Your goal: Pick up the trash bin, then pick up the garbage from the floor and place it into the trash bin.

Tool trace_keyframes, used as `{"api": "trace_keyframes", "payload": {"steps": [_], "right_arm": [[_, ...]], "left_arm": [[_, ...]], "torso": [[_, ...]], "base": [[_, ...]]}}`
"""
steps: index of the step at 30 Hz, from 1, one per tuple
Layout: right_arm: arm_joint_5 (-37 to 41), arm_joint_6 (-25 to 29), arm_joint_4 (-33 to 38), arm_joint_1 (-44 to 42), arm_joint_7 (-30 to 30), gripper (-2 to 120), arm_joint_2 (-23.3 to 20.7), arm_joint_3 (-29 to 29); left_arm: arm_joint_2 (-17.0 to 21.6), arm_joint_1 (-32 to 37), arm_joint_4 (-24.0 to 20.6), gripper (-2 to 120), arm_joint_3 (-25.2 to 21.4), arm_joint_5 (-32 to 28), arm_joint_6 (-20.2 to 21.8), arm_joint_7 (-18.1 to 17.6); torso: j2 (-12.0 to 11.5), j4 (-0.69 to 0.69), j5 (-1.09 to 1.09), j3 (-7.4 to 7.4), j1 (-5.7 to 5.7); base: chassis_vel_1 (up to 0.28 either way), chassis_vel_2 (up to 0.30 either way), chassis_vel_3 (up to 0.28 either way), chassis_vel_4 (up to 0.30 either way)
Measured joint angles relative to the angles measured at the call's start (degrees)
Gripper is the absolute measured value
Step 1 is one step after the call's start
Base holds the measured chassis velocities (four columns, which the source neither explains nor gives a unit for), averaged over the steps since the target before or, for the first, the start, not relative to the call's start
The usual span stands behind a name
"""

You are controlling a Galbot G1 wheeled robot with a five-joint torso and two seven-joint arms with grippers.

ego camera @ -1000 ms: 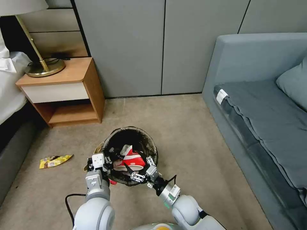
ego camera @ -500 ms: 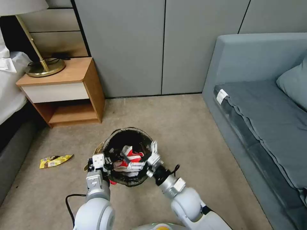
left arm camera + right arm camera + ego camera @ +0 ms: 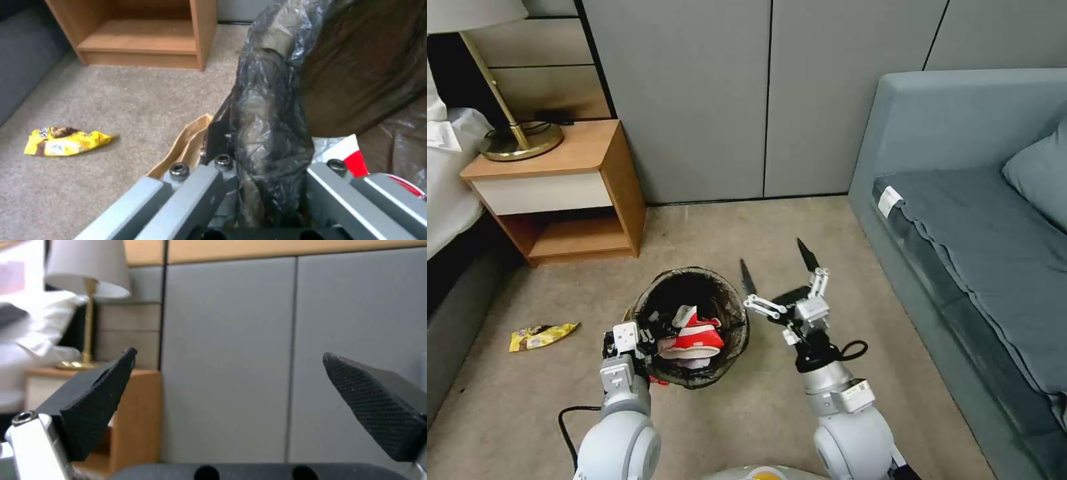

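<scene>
- The trash bin (image 3: 690,327) is round, lined with a thin, crinkled, dark translucent bag folded over its rim. It hangs tilted above the carpet, its mouth facing the head camera.
- The left end effector (image 3: 639,341) is clamped on the bin's near-left rim; in the left wrist view its grey metal fingers (image 3: 186,196) pinch the glossy, wrinkled bag between them.
- Inside the bin lie crushed red-and-white paper cups (image 3: 697,335) and a bit of white tissue.
- The right end effector (image 3: 779,270) is raised just right of the bin, apart from it, spread wide and holding nothing; its black, pointed pads (image 3: 95,406) have a fine dotted texture.
- A crumpled yellow snack wrapper (image 3: 540,335) lies on the short-pile beige carpet (image 3: 827,233), well left of the bin.
- A tan paper piece (image 3: 184,148) shows just beside the bin's left side.
- A wooden nightstand (image 3: 560,193) stands beyond.
</scene>
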Motion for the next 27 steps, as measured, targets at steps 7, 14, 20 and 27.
{"api": "trace_keyframes", "payload": {"steps": [7,14,20,27], "right_arm": [[1.74,0.86,-2.04,-0.17,-0.04,100,-0.18,1.10],[2.09,0.83,-3.37,0.37,0.39,100,0.19,0.91],[2.36,0.74,-4.29,0.92,0.44,100,-0.25,0.92],[2.38,0.66,-5.14,1.41,0.46,100,-0.13,0.28]], "left_arm": [[0.10,0.38,-0.91,0,-0.08,-0.05,-0.01,-0.05],[0.17,0.41,-1.60,0,-0.19,-0.06,0.06,-0.07],[0.77,0.40,-2.11,0,-0.69,-0.64,0.22,-0.10],[1.04,0.95,-2.55,0,-1.08,-0.82,0.28,-0.12]], "torso": [[0.00,-0.01,0.00,0.00,0.00],[0.00,0.00,-0.01,0.00,0.00],[0.00,-0.01,-0.01,0.00,0.00],[0.00,0.00,-0.01,0.00,0.00]], "base": [[0.000,0.000,0.000,0.000],[0.000,0.000,0.000,0.000],[0.056,0.057,0.058,0.069],[0.093,0.089,0.104,0.101]]}}
